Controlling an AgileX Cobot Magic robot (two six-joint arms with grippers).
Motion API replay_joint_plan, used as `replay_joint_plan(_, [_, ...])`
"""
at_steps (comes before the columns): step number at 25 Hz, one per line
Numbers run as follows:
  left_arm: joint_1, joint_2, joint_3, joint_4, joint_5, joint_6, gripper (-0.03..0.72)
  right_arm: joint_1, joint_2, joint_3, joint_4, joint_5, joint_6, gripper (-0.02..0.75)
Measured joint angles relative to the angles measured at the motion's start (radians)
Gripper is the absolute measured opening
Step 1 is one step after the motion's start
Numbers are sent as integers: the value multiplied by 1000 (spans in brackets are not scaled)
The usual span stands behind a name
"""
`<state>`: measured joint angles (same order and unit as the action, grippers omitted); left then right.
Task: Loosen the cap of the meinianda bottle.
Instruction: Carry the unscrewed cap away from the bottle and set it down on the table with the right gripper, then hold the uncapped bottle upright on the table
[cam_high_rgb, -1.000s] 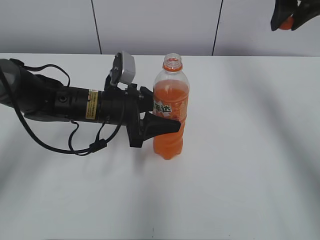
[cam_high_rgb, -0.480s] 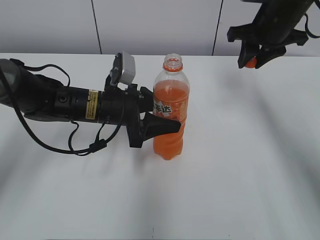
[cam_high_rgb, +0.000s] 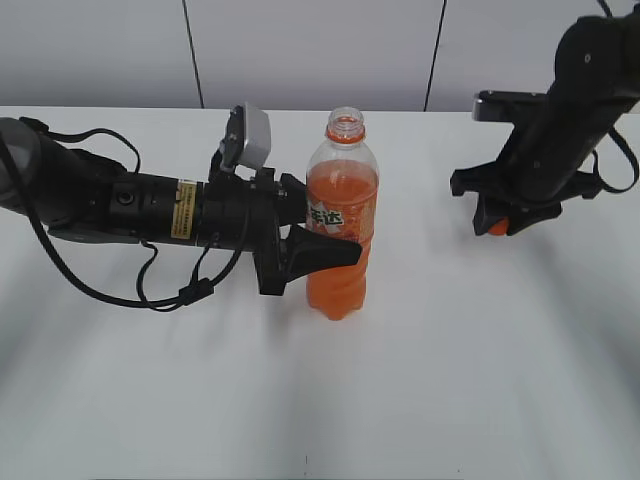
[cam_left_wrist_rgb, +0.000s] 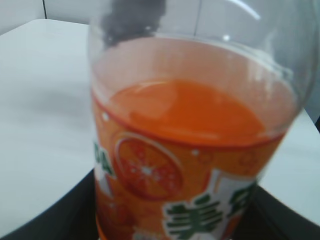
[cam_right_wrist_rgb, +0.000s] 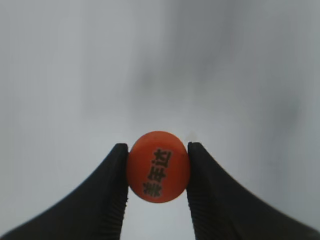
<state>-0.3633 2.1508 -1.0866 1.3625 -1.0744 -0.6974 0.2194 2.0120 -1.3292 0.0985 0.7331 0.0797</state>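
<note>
The meinianda bottle (cam_high_rgb: 341, 225) stands upright at the table's middle, open-mouthed, with orange soda and an orange label. My left gripper (cam_high_rgb: 315, 232) is shut on its body at label height; the left wrist view shows the bottle (cam_left_wrist_rgb: 190, 145) close up between the dark jaws. My right gripper (cam_high_rgb: 497, 224) is shut on the orange cap (cam_high_rgb: 498, 227), low over the table to the bottle's right. In the right wrist view the cap (cam_right_wrist_rgb: 158, 166) sits pinched between both fingers (cam_right_wrist_rgb: 157, 172), its top with dark characters facing the camera.
The white table (cam_high_rgb: 450, 380) runs to a pale panelled wall (cam_high_rgb: 310, 50) at the back. A black cable (cam_high_rgb: 150, 290) loops under the left arm.
My right gripper has come down from the upper right with the cap, from high above the table to just over its surface. The left gripper and bottle have not moved.
</note>
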Motion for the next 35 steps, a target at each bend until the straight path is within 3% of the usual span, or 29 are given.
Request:
replay_joint_plan(6, [0,0,0,0,0,0,427,0,3,139,22,-133,-1,272])
replay_joint_plan(16, [0,0,0,0,0,0,427,0,32,153,26,-165,-6,285])
replay_joint_plan(18, [0,0,0,0,0,0,427,0,40,153,26,-160,-24,337])
replay_joint_plan(22, [0,0,0,0,0,0,427,0,40,153,26,-157,-44,531])
replay_joint_plan(24, [0,0,0,0,0,0,427,0,33,153,26,-157,-46,587])
replay_joint_plan(29, [6,0,0,3,-1,0,430,0,-10,153,29,-152,-47,595])
replay_joint_plan(35, [49,0,0,36,-12,-1,510,0,-92,153,32,-154,-47,595])
